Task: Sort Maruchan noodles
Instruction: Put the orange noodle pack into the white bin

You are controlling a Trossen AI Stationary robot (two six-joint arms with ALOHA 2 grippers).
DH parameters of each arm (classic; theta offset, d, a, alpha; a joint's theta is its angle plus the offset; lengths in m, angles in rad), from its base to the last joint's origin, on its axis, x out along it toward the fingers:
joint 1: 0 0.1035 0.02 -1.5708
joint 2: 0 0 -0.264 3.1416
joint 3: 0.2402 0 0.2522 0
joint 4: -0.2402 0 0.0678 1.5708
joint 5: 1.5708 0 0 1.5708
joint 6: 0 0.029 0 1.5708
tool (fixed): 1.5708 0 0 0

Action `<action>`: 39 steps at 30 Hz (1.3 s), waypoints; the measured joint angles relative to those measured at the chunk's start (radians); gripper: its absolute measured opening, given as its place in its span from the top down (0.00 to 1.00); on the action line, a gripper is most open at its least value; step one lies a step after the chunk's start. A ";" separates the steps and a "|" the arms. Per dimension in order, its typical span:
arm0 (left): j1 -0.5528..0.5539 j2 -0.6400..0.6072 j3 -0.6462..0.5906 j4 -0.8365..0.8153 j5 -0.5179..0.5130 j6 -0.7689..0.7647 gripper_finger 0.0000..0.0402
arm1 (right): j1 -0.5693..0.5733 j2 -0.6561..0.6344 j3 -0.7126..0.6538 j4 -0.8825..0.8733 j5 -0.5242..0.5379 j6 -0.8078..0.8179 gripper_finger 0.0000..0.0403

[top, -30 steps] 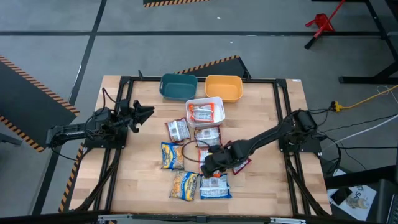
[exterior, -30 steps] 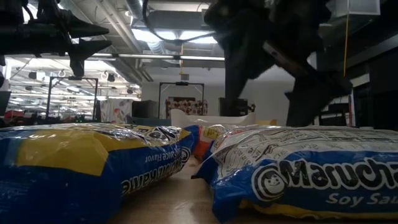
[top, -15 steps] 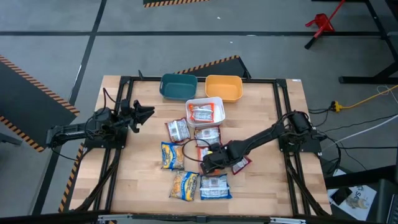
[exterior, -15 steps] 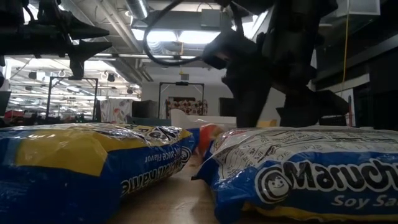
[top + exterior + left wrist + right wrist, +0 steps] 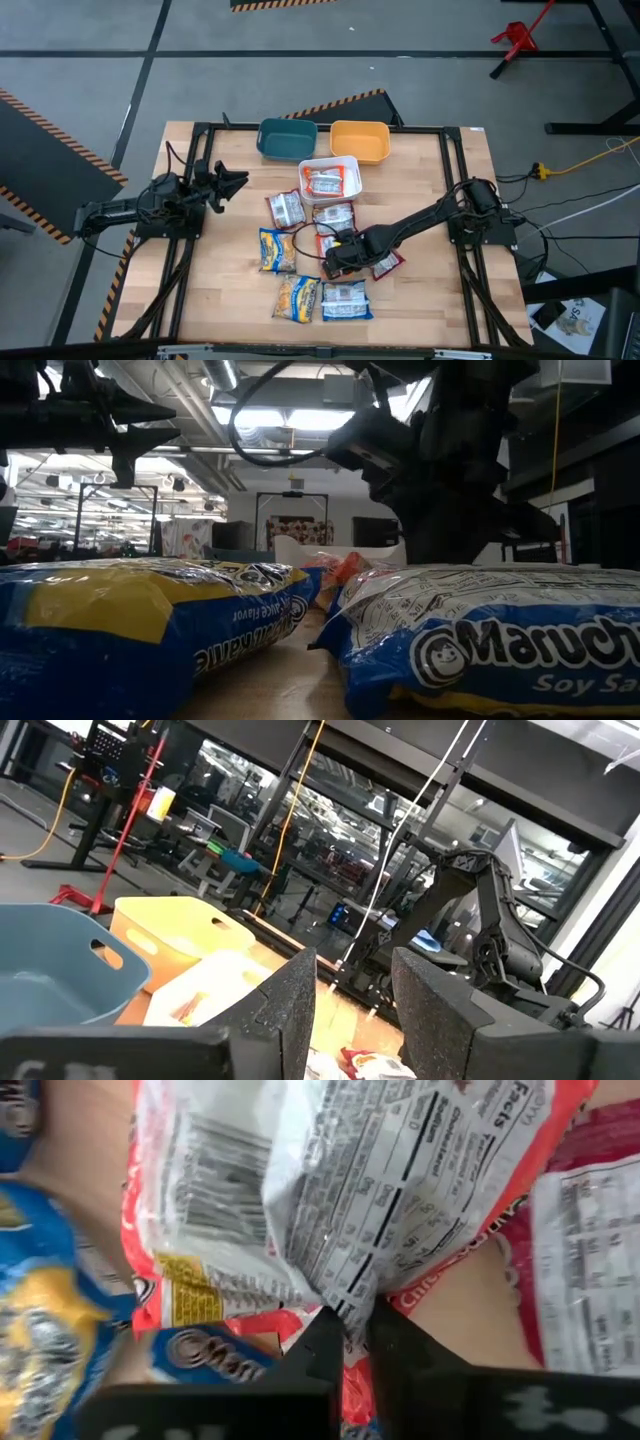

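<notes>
Near table centre, the right gripper [image 5: 337, 259] is lowered onto the packet cluster, fingers pinched shut on the edge of an orange-red noodle packet [image 5: 400, 1170], seen back side up with the white nutrition label showing in the right wrist view. That packet [image 5: 331, 247] sits just below the white bin [image 5: 349, 172] and the packet lying beneath the bin [image 5: 334, 215]. A maroon packet [image 5: 388, 264] is touching the gripper's right side.

One orange-red packet [image 5: 324, 183] is already lying in the white bin. The teal bin [image 5: 287, 139] and the orange bin [image 5: 359, 141] are placed side by side at the table's far edge; their contents cannot be made out.

Loose on the wooden table [image 5: 440, 290]: a white packet [image 5: 285, 209] with dark red edges left of the white bin, a blue-yellow packet [image 5: 277, 250] below it, another blue-yellow packet [image 5: 296, 297] near the front edge, and a blue-white soy sauce packet [image 5: 345, 300] just beside it. The last two fill the foreground of the low view.

The left gripper [image 5: 233, 183] is parked at the table's left side, well apart from the packets, raised off the surface, fingers parted with nothing between them.
</notes>
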 joint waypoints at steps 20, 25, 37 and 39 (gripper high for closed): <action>0.000 0.000 0.000 0.000 -0.016 0.000 0.68 | -0.161 -0.001 0.452 -0.516 0.073 -0.501 1.00; 0.000 0.000 0.000 0.000 -0.016 0.000 0.68 | -0.260 -0.002 0.580 -0.671 0.226 -0.886 1.00; 0.000 0.000 0.000 -0.017 -0.022 0.000 0.68 | -0.441 -0.005 0.611 -0.644 0.303 -1.801 0.99; 0.000 0.000 0.000 -0.017 -0.034 0.000 0.68 | -0.466 -0.003 0.582 -0.629 0.287 -1.855 0.99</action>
